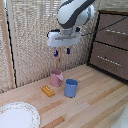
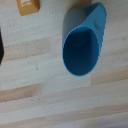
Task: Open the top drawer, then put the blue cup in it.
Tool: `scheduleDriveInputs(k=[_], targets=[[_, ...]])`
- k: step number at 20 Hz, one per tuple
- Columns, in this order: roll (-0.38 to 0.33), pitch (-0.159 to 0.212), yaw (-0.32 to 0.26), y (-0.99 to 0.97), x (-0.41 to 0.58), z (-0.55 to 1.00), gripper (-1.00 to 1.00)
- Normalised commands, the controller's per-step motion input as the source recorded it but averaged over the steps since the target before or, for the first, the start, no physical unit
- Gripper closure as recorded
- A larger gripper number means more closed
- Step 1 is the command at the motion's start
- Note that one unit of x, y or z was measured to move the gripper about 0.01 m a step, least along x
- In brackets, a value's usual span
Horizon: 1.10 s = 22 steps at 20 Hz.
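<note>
Hovering above the blue cup (image 1: 71, 88), gripper (image 1: 62, 51) empty, jaws look parted. Cup stands on the table (image 1: 100, 107) just beside the pink mug (image 1: 56, 77), near an orange block (image 1: 48, 91). Top drawer (image 1: 113, 22) at far right looks closed; judging opening comes first, needing a reach to its handle.

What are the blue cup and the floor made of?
The blue cup looks like matte plastic or glazed ceramic: smooth, one even color, no shine, so it's hard to tell which. The floor looks like light wood, with long planks and visible grain lines.
</note>
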Motion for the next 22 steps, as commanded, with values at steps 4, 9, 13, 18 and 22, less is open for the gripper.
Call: scheduleDriveInputs(k=[4, 9, 13, 18, 22], targets=[[-0.296, -0.059, 0.159, -0.1, -0.217, 0.2, -1.0], [-0.309, -0.075, 0.195, -0.16, -0.307, 0.16, -1.0], [-0.31, -0.07, 0.189, -0.18, -0.299, 0.14, -1.0], [-0.337, -0.077, 0.175, -0.19, -0.227, 0.05, -1.0], [-0.355, -0.054, 0.144, -0.2, -0.161, 0.02, -1.0]])
